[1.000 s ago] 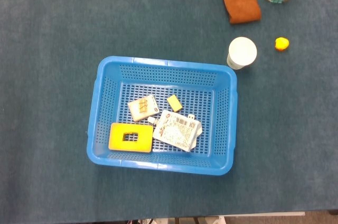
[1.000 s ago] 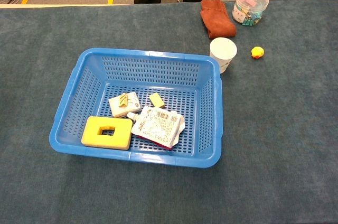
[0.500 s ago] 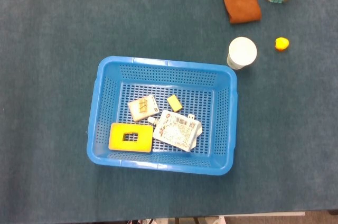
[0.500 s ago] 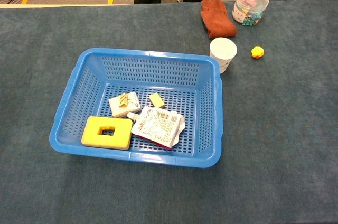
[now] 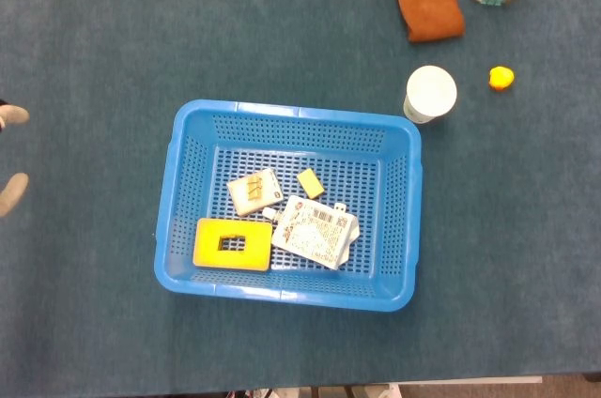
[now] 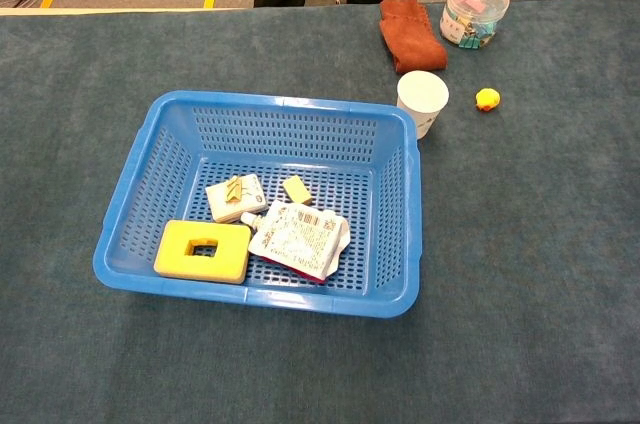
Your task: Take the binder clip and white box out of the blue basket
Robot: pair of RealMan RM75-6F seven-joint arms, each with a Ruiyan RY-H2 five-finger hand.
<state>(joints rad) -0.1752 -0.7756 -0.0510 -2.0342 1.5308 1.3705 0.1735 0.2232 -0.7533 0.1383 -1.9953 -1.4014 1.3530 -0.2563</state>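
The white box (image 5: pixel 254 191) lay in the blue basket (image 5: pixel 293 114), left of centre, with yellow binder clips resting on its top (how many I could not tell). Just right of it sat a small yellow block (image 5: pixel 311 183); a white pouch (image 5: pixel 315 233) and a yellow holed block (image 5: pixel 232 244) lay nearer the front wall. Only two fingertips (image 5: pixel 13 116) of the left hand (image 5: pixel 11 193) showed at the head view's left edge, well apart from the basket, spread, its grasp impossible to judge. A paper cup (image 5: pixel 430 94) stood just beyond the basket's far right corner.
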